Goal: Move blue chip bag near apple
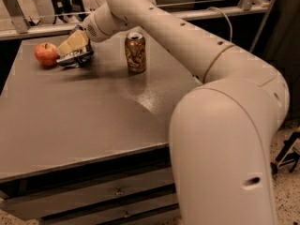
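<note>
Camera view: blue chip bag point(75, 60) beneath gripper point(71, 49), beside apple point(46, 54).

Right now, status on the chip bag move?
Gripper down at far left, just right of apple. Blue chip bag mostly hidden under it, close to apple. Drink can stands apart, further right.

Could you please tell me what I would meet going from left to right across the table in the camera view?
apple → claw, close on the apple's right → drink can → robot arm, filling the right side.
</note>
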Tool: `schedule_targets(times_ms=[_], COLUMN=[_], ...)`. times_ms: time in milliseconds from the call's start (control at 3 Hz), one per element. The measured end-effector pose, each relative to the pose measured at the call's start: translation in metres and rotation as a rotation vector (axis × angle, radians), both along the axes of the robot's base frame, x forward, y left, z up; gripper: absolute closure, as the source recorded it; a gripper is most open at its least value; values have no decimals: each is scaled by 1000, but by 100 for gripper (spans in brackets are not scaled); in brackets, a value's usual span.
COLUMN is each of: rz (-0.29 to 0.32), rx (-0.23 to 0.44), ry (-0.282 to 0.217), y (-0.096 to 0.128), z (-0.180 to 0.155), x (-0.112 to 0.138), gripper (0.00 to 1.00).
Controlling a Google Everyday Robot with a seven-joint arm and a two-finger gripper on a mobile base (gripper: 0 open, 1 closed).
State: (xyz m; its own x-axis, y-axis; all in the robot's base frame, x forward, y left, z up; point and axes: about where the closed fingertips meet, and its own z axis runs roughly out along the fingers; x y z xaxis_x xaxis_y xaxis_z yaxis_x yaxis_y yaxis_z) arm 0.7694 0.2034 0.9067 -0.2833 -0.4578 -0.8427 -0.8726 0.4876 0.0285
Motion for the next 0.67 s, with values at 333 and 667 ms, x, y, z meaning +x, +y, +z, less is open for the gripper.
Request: schedule_targets(times_ms=[333, 667], rz=[9, 22], rx=[3, 42], ry=[-79, -211], y=[-21, -75], z=[20, 48], x=[-10, -34], gripper=[0, 0])
